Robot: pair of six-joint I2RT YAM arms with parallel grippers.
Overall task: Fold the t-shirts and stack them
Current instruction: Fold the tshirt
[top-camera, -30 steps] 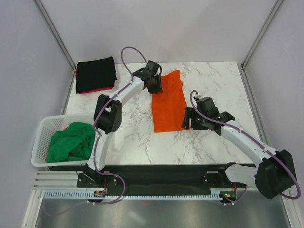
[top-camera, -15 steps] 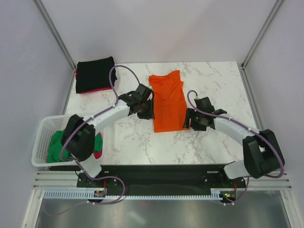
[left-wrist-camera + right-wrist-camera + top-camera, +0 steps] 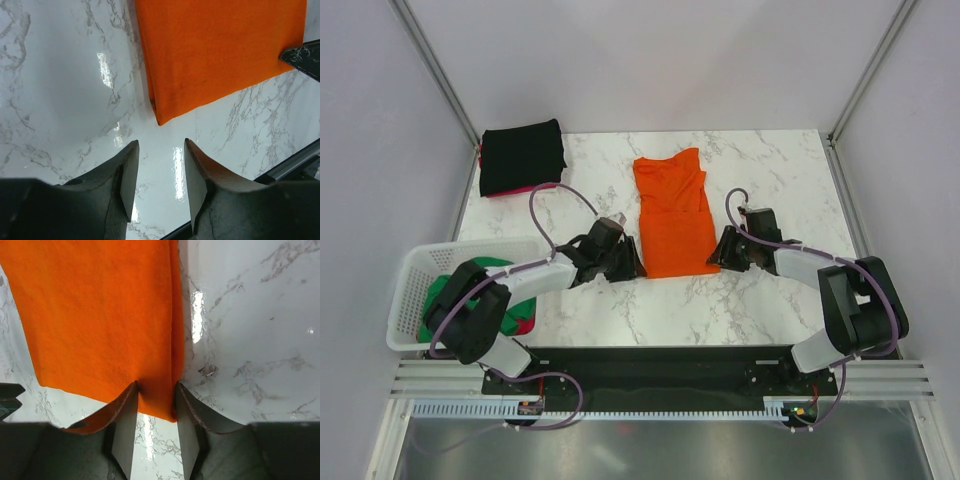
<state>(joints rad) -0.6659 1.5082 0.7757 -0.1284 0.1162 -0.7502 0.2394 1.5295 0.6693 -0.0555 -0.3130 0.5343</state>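
Now, t-shirt (image 3: 100,305) (corner) in right tool (image 3: 155,388)

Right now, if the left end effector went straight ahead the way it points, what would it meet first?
Probably the near corner of the orange t-shirt, just ahead of the open left end effector across bare marble, though its height is unclear.

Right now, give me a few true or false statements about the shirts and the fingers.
The orange t-shirt lies on the table. True.
The left fingers pinch the orange t-shirt. False: they are open, short of its corner.
The green t-shirt is in the basket. True.
The black t-shirt is in the basket. False: it lies folded at the table's far left corner.
The orange t-shirt's corner lies between the right fingers. True.
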